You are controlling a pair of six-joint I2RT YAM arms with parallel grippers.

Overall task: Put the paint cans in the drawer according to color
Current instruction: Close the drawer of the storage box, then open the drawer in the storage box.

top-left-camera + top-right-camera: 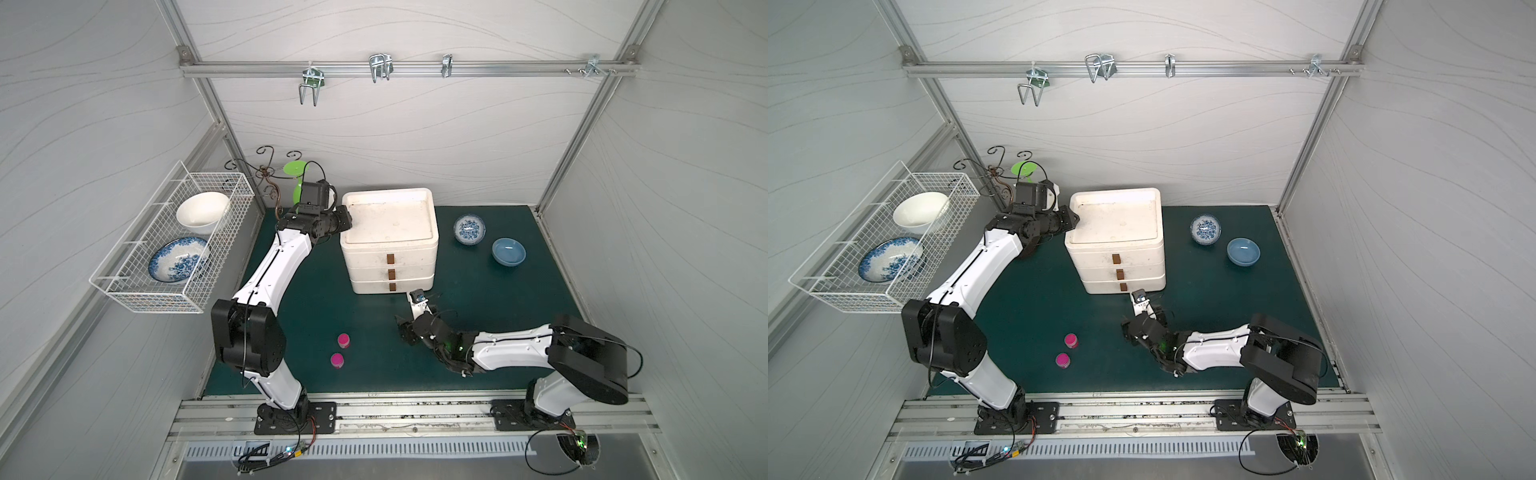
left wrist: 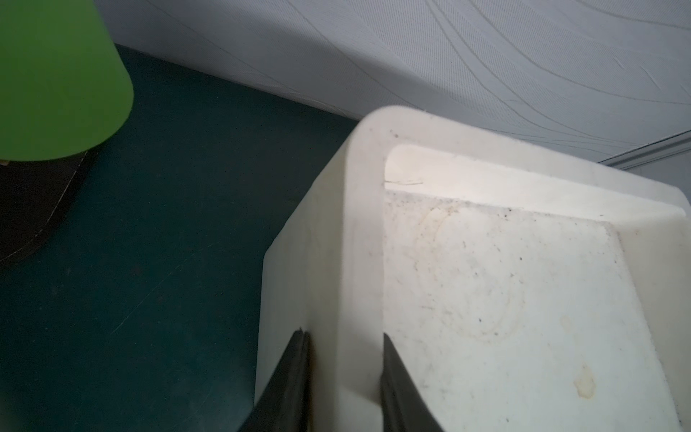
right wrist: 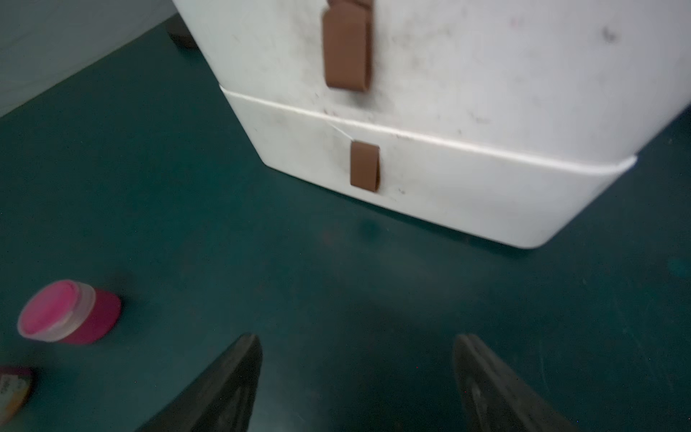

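Left of drawer [image 1: 388, 246], basket [image 1: 145, 297] with bowls [image 1: 203, 217]

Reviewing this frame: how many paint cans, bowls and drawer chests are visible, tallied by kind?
Magenta paint cans: 2, on the mat
Bowls: 4, two on the mat, two in the wire basket
Drawer chest: 1
Total: 7

Looks like a small robot lab. Shut in by grey walls [image 1: 395, 137] on metal bars [image 1: 407, 66]. Has a left arm [image 1: 274, 266] and a right arm [image 1: 511, 349] bolted to a rail [image 1: 415, 419] by the green tabletop [image 1: 374, 353].
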